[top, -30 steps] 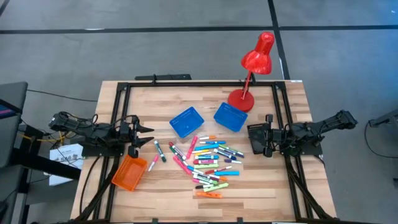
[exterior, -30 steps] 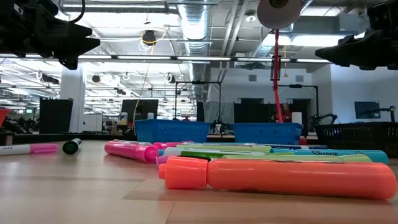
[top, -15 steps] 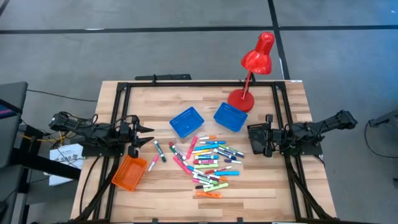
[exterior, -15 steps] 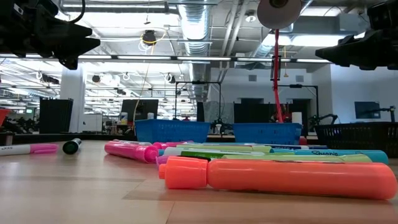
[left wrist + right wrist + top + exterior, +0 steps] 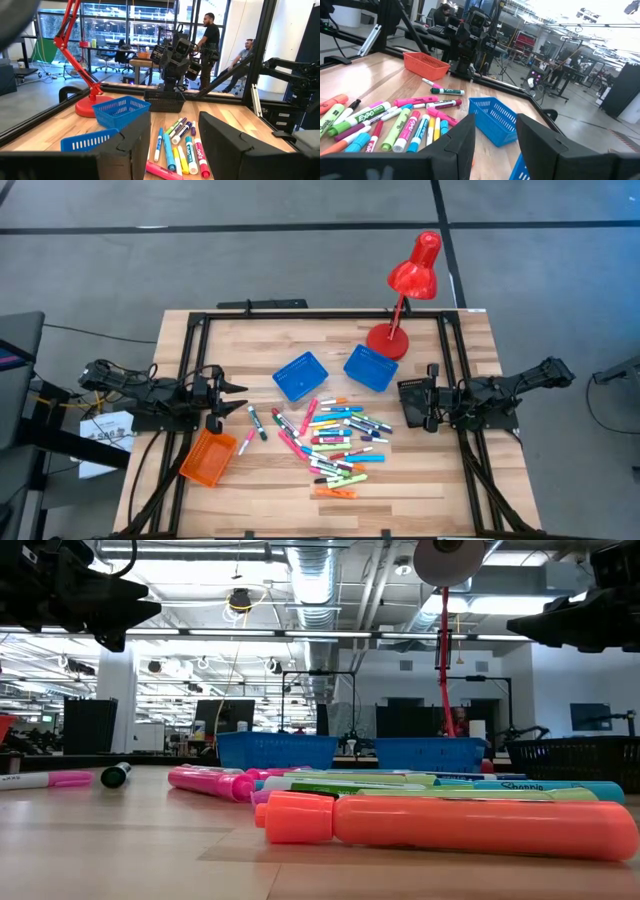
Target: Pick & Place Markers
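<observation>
Several markers (image 5: 335,442) in mixed bright colours lie in a loose pile on the middle of the wooden table; an orange one (image 5: 450,825) lies nearest in the low view. Two more markers (image 5: 252,430) lie apart, left of the pile. My left gripper (image 5: 238,398) hovers level at the table's left, open, pointing at the pile (image 5: 180,147), with nothing between its fingers. My right gripper (image 5: 408,404) hovers level at the right, open and facing the pile (image 5: 395,122), also holding nothing.
Two blue trays (image 5: 300,375) (image 5: 371,367) stand behind the pile. An orange tray (image 5: 208,456) sits at the near left and a black tray (image 5: 165,101) under my right gripper. A red desk lamp (image 5: 408,290) stands at the far right. People (image 5: 210,35) stand beyond the table.
</observation>
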Action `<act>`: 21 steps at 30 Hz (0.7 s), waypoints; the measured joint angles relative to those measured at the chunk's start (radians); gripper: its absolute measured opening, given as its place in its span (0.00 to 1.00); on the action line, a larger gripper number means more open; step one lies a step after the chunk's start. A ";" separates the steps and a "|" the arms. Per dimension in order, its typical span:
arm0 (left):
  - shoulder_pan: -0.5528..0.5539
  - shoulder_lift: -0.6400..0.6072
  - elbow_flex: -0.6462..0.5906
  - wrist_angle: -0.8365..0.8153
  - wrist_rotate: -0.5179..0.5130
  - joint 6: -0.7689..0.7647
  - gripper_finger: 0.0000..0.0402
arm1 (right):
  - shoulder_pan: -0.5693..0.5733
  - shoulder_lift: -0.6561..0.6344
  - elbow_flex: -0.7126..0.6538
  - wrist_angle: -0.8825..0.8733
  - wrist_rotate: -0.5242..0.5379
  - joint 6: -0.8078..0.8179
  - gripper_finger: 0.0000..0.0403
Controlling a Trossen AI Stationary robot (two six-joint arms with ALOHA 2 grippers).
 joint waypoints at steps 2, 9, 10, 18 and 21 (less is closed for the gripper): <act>0.000 0.000 0.000 0.003 0.000 0.000 0.41 | -0.006 0.000 0.000 0.002 0.000 0.000 0.33; 0.000 0.000 0.000 0.013 0.000 0.000 0.41 | -0.003 0.000 -0.001 0.004 -0.004 0.024 0.33; 0.000 0.000 0.000 0.016 0.000 -0.007 0.41 | -0.003 0.000 -0.001 0.004 -0.004 0.059 0.33; 0.000 0.000 0.000 0.019 0.000 -0.060 0.41 | -0.005 0.000 -0.001 0.004 -0.004 0.458 0.33; 0.000 0.002 0.000 0.019 0.000 -0.060 0.41 | -0.009 0.000 -0.002 0.013 -0.003 0.492 0.33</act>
